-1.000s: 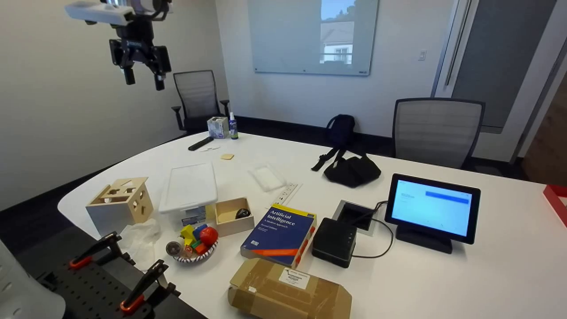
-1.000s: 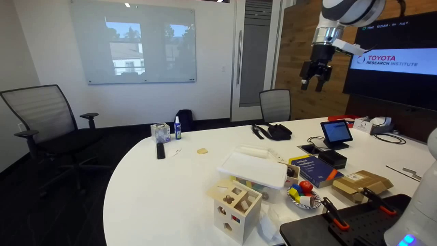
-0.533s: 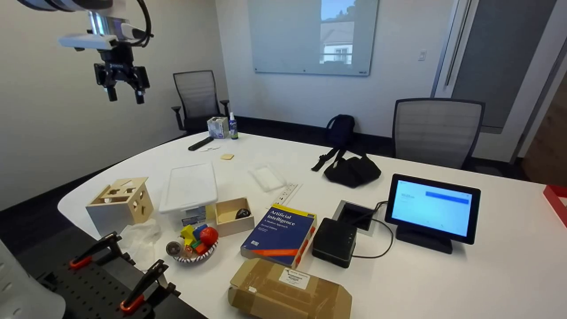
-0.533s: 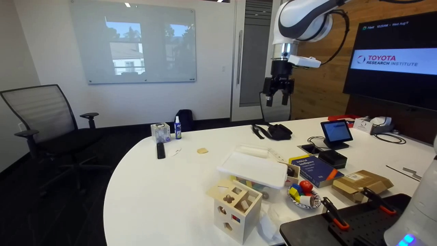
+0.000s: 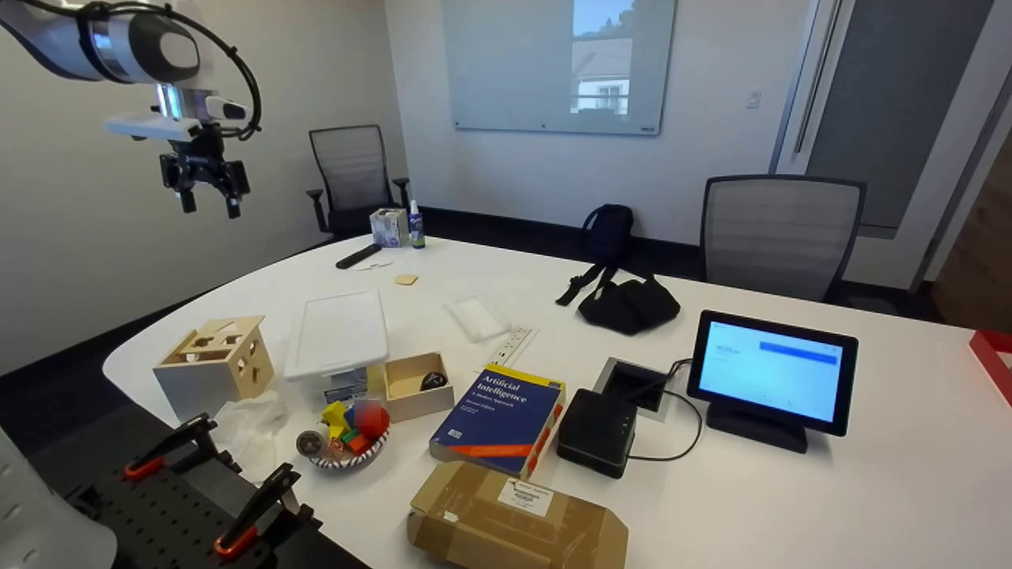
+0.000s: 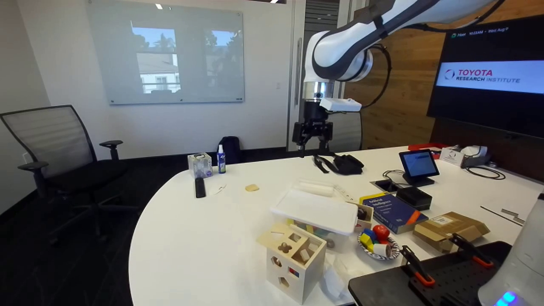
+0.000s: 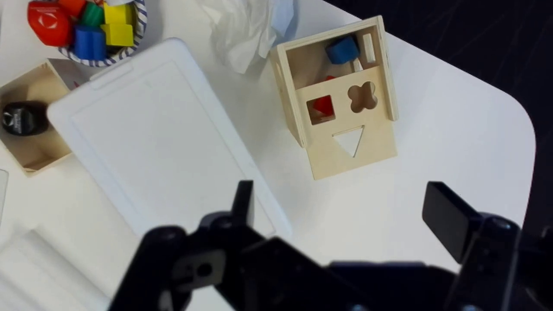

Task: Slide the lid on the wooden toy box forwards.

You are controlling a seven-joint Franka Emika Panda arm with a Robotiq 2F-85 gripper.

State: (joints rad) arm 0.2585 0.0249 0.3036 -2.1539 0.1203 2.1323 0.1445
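My Robotiq gripper (image 6: 313, 150) hovers, fingers (image 7: 449, 220) apart; I see the shape-sorter lid (image 7: 343, 119) jutting partway from the wooden toy box (image 6: 296, 285).

1. In an exterior view I look down across the table (image 5: 751, 506) toward the whiteboard (image 5: 545, 67), arm's base (image 5: 47, 514) at the left edge
2. In an exterior view I face that whiteboard too, arm's base at the right edge, wooden toy box (image 6: 289, 263) in the foreground
3. My wrist view looks down past the gripper (image 7: 339, 203)
4. All three share the wooden toy box
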